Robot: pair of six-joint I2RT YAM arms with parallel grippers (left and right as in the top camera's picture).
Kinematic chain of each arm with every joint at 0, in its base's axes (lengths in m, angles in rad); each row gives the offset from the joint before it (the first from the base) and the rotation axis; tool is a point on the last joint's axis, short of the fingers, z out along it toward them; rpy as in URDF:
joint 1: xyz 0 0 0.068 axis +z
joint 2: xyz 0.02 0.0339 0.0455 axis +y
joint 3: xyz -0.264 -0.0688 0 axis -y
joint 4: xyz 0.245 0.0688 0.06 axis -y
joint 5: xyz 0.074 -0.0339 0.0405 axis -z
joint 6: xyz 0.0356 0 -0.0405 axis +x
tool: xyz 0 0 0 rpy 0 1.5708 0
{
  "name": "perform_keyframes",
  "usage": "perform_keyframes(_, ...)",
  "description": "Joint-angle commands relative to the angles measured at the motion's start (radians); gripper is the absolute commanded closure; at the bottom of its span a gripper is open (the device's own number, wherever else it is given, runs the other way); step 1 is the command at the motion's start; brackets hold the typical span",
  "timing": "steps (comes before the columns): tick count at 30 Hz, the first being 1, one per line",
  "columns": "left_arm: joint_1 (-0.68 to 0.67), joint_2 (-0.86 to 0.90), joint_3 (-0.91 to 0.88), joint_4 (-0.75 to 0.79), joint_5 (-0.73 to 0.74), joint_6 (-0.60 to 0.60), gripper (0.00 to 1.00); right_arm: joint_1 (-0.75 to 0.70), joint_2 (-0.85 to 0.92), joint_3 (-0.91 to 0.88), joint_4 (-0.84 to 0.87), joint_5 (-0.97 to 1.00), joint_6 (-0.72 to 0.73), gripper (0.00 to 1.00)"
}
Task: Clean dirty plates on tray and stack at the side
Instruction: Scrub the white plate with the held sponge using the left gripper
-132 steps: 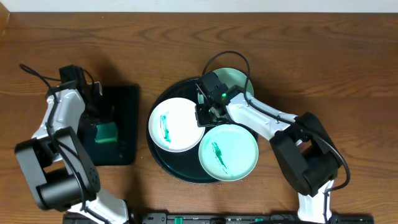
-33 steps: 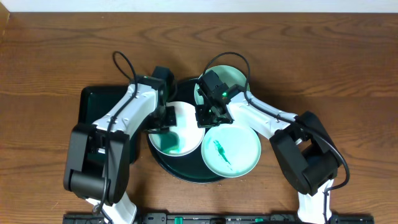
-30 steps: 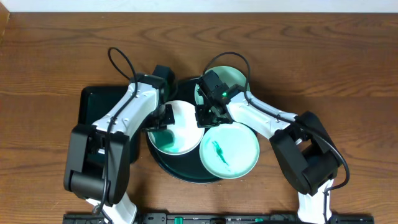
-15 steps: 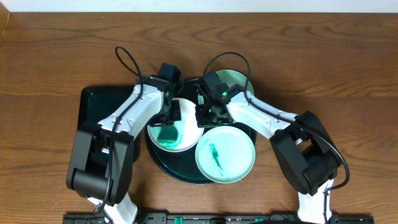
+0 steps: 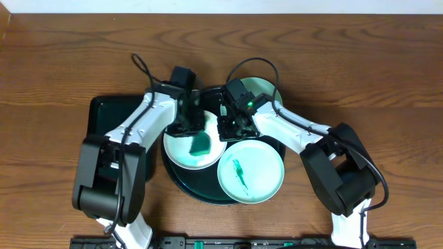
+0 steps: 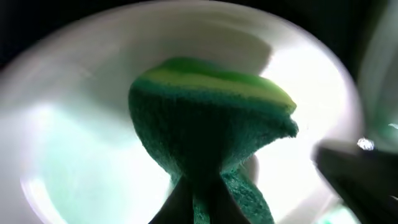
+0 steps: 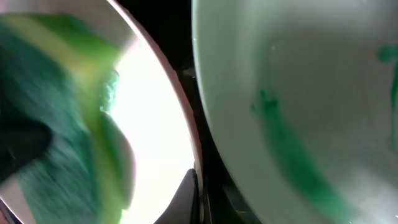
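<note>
1. Overhead view: on the wooden table point(image 5: 387, 69), a dark rectangular tray point(image 5: 104, 111) lies to my left, just beside a round dark tray point(image 5: 181, 182) in the middle. The round tray carries three plates. A white plate point(image 5: 178, 149) sits at its left and a mint plate point(image 5: 259, 176) with a green streak point(image 5: 240, 169) at its front right. A pale green plate point(image 5: 261, 88) at the back is partly hidden under my right arm.
2. Both my forearms reach in over the round tray, and the two wrists sit close together. My left arm crosses the rectangular tray and covers part of it. A black cable loops up above each wrist.
3. My left gripper point(image 5: 194, 128) is clamped on a green sponge point(image 5: 201, 144), which is set against the right part of the white plate, directly below my fingers. A pale green smear covers the plate's lower left.
4. My right gripper point(image 5: 227, 130) sits at the white plate's right rim, between it and the mint plate. Its jaws look pinched onto that rim, though the wrist picture is blurred.
5. The left wrist view alone shows the sponge squeezed to a narrow waist, with a yellow-green layer on its far side. The right wrist view alone shows a dark strip between the two plate rims. Only the overhead view shows the rectangular tray.
</note>
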Motion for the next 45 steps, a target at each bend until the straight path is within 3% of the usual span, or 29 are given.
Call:
perform_keyframes(1, 0.024, 0.010, 0.028, -0.064, -0.348, -0.148, 0.93, -0.008, 0.016, 0.018, -0.006, -0.006, -0.004, 0.99)
perform_keyframes(4, 0.012, 0.011, 0.025, -0.124, -0.435, -0.212, 0.93, -0.008, 0.016, 0.018, -0.006, -0.005, -0.003, 0.99)
perform_keyframes(9, -0.023, 0.014, 0.002, -0.146, -0.363, -0.220, 0.93, -0.008, 0.020, 0.018, -0.007, 0.002, 0.005, 0.99)
perform_keyframes(11, -0.037, 0.016, -0.004, -0.141, -0.264, -0.175, 0.93, -0.008, 0.021, 0.018, -0.009, 0.002, 0.008, 0.99)
perform_keyframes(16, -0.061, 0.016, -0.006, -0.093, 0.125, 0.065, 0.93, -0.008, 0.021, 0.018, -0.009, 0.002, 0.008, 0.99)
perform_keyframes(18, -0.060, 0.016, -0.006, -0.075, 0.186, 0.091, 0.93, -0.008, 0.021, 0.018, -0.009, 0.002, 0.007, 0.99)
perform_keyframes(23, -0.040, 0.016, -0.006, 0.000, 0.142, 0.079, 0.93, -0.008, 0.021, 0.018, -0.009, 0.002, 0.007, 0.99)
perform_keyframes(27, 0.001, 0.016, -0.002, 0.047, -0.067, -0.001, 0.93, -0.008, 0.021, 0.018, -0.009, 0.001, 0.007, 0.99)
perform_keyframes(30, 0.029, 0.016, -0.002, 0.027, -0.294, -0.135, 0.93, -0.008, 0.021, 0.018, -0.009, 0.002, 0.007, 0.99)
perform_keyframes(33, 0.031, 0.016, -0.002, -0.021, -0.384, -0.204, 0.93, -0.008, 0.021, 0.018, -0.009, 0.002, 0.007, 0.99)
perform_keyframes(40, -0.031, 0.016, -0.003, -0.143, -0.315, -0.191, 0.93, -0.008, 0.021, 0.018, -0.009, 0.002, 0.007, 0.99)
perform_keyframes(45, -0.086, 0.016, -0.003, -0.116, -0.017, 0.031, 0.92, -0.008, 0.021, 0.018, -0.008, 0.002, 0.007, 0.99)
